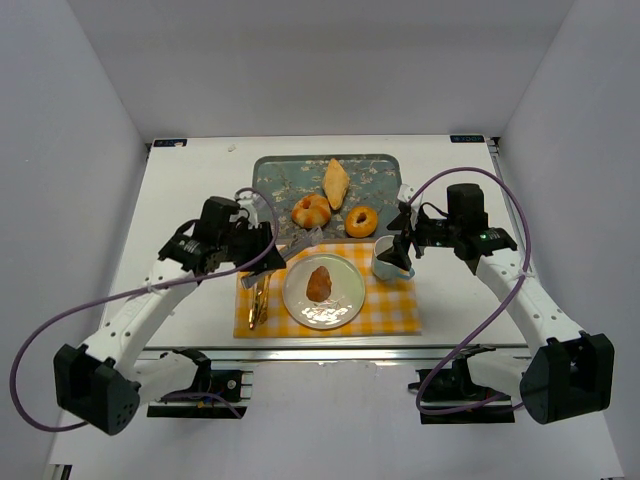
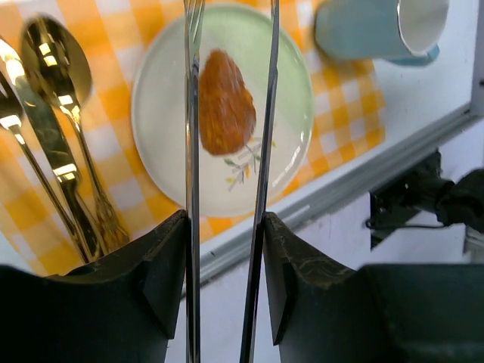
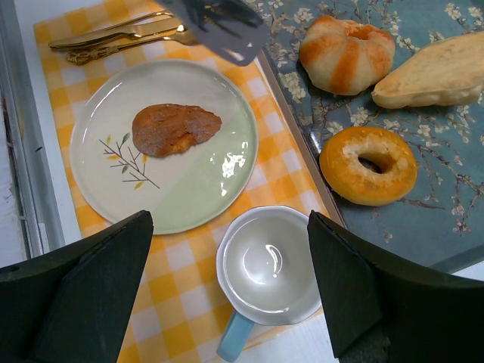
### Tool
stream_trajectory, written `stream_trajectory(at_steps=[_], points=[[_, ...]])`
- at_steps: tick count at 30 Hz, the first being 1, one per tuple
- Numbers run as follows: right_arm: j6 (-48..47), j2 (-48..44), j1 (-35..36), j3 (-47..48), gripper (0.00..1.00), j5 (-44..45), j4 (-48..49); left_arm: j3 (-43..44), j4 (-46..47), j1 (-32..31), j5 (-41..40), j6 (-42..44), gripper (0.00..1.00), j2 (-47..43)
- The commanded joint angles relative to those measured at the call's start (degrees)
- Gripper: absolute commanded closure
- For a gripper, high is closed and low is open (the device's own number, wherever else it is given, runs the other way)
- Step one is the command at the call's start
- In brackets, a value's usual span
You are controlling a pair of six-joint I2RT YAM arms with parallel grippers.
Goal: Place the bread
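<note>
The bread (image 1: 319, 283) is a small dark golden-brown oval roll lying on the pale green plate (image 1: 345, 300). It also shows in the left wrist view (image 2: 224, 102) and the right wrist view (image 3: 175, 128). My left gripper (image 1: 262, 243) is shut on metal tongs (image 2: 192, 151). The tongs' arms are apart and empty, and their tips (image 3: 219, 30) hang above the plate's edge on the tray side, clear of the bread. My right gripper (image 1: 400, 245) is open and empty, above the white-and-blue cup (image 3: 268, 265).
A floral tray (image 1: 280, 175) behind the plate holds a knotted bun (image 1: 311, 211), a donut (image 1: 361, 220) and a long pastry (image 1: 336, 183). Gold cutlery (image 1: 257, 295) lies left of the plate on the yellow checked cloth (image 1: 395, 305).
</note>
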Motion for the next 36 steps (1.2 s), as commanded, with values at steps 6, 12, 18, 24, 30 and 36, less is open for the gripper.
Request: stream_trajectory(at_steps=[6, 12, 18, 24, 30, 36], points=[[-0.34, -0.80, -0.15, -0.18, 0.12, -1.03, 1.05, 13.24, 3.99, -0.16, -9.21, 9.64, 0.48, 15.26], [-0.60, -1.24, -0.24, -0.62, 0.12, -0.41, 1.23, 22.57, 3.73, -0.16, -10.97, 12.64, 0.50, 22.13], [-0.78, -1.33, -0.15, -1.49, 0.12, -0.85, 1.75, 16.35, 6.71, 1.41, -18.52, 8.69, 0.63, 15.48], [-0.95, -0.54, -0.24, -1.85, 0.12, -1.46, 1.75, 2.48, 14.44, 18.95, -16.33, 8.15, 0.59, 7.47], [-0.95, -0.10, -0.06, -1.67, 0.12, -1.56, 2.72, -5.62, 24.63, 29.36, -16.33, 15.09, 0.51, 10.44], [3.43, -0.28, -0.24, -1.41, 0.12, 3.17, 3.68, -10.47, 33.08, 30.42, -18.97, 21.16, 0.46, 15.96]])
